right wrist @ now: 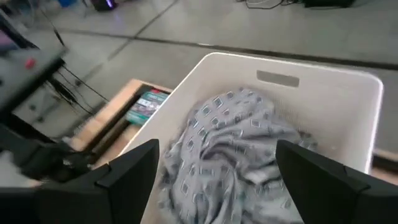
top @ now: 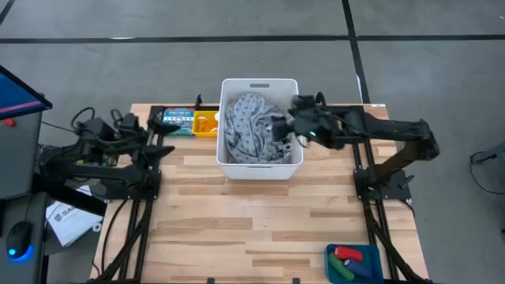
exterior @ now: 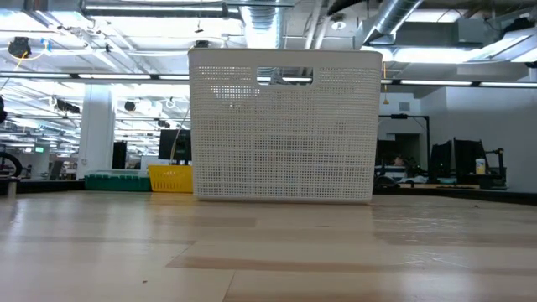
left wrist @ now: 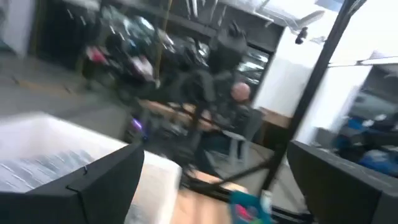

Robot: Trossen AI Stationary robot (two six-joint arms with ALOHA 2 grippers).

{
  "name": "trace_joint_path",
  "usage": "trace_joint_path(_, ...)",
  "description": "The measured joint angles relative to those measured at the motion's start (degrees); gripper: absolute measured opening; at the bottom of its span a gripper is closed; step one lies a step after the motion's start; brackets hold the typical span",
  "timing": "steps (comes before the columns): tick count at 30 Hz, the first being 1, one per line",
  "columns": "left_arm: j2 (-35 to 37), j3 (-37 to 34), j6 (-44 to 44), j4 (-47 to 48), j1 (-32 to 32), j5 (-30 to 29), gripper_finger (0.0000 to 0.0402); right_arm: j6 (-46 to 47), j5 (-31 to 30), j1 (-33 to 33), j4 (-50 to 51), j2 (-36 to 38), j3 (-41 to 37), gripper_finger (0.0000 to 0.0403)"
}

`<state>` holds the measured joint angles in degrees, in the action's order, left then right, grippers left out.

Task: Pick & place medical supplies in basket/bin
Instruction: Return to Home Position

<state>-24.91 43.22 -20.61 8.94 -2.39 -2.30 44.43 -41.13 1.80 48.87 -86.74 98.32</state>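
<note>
The grey patterned cloth lies crumpled inside the white basket at the table's far middle. In the right wrist view the cloth fills the basket. My right gripper hangs open over the basket's right side, with its fingers spread wide above the cloth and holding nothing. My left gripper waits at the far left, open and holding nothing. A red bottle, a green piece and a dark blue cylinder lie in a blue tray. Orange pill bottles and a white cap show in a small yellow bin.
A flat teal printed box and a small yellow bin sit left of the basket at the far edge; both show in the low view, the box and the bin. The blue tray is at the near right corner. Bare wood lies between.
</note>
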Motion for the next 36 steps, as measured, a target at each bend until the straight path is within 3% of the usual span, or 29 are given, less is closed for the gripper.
trace_joint_path(5, 5.6, -0.02, 8.35, 2.45, -1.22, -1.56, 0.0355, 10.25, -4.62, 7.27, -1.29, 6.9, -9.21, 0.0318)
trace_joint_path(10, 9.83, -0.07, 9.89, 14.07, -1.44, -3.34, 0.0306, 20.78, -9.69, 13.07, -2.38, 10.8, -15.1, 0.0318)
trace_joint_path(14, 12.49, -2.58, 9.68, 14.47, -1.44, -0.18, 0.0265, 21.46, -11.91, 15.76, -6.4, 10.51, -16.08, 0.0318)
trace_joint_path(23, 24.27, -15.69, 9.97, 12.08, -1.44, 7.18, 0.0174, 21.61, -12.97, 19.49, -16.52, 9.89, -15.99, 0.0318)
trace_joint_path(26, 24.82, -20.61, 9.93, 7.82, -1.4, 10.47, 0.014, 21.22, -13.78, 21.06, -18.49, 9.85, -15.99, 0.0318)
trace_joint_path(29, 22.92, -26.4, 10.17, -4.73, -1.25, 13.88, 0.0102, 21.37, -16.31, 22.74, -19.89, 9.71, -15.99, 0.0318)
trace_joint_path(33, 22.84, -34.02, 9.83, -15.64, -1.27, 14.73, 0.005, 21.44, -19.03, 24.76, -21.32, 8.78, -16.02, 0.0318)
trace_joint_path(36, 23.91, -37.3, 9.85, -17.28, -1.27, 14.74, 0.0013, 21.56, -19.48, 26.45, -21.95, 8.87, -16.02, 0.0318)
